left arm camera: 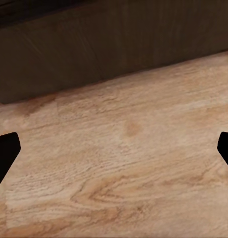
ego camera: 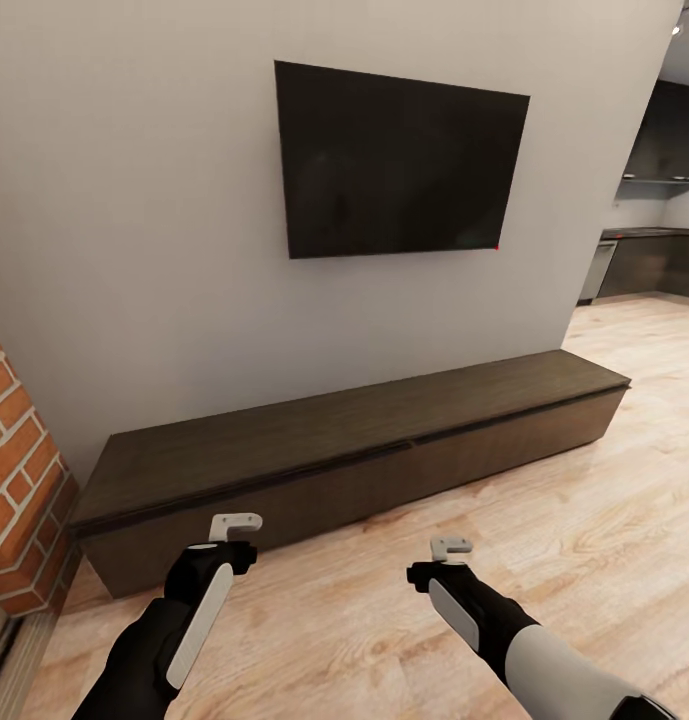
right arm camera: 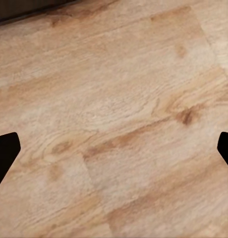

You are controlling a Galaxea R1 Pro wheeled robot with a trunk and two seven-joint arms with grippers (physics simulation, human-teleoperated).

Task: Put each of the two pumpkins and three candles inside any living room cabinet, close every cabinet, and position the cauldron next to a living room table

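Note:
The long, low, dark brown cabinet (ego camera: 354, 440) stands against the grey wall, and its flat fronts look flush and shut. Its lower front (left arm camera: 109, 44) also appears in the left wrist view, above the floorboards. My left gripper (ego camera: 234, 525) hangs low over the floor just in front of the cabinet's left part, open and empty. My right gripper (ego camera: 451, 547) hovers over the floor before the cabinet's middle, also open and empty. In each wrist view the dark fingertips (left arm camera: 5, 153) (right arm camera: 5, 151) stand far apart over bare wood floor. The pumpkins, candles, cauldron and table are out of view.
A black TV (ego camera: 399, 160) hangs on the wall above the cabinet. A red brick column (ego camera: 14, 470) juts out at the left. Light wood floor (ego camera: 584, 520) runs to the right toward a dark kitchen (ego camera: 654, 250).

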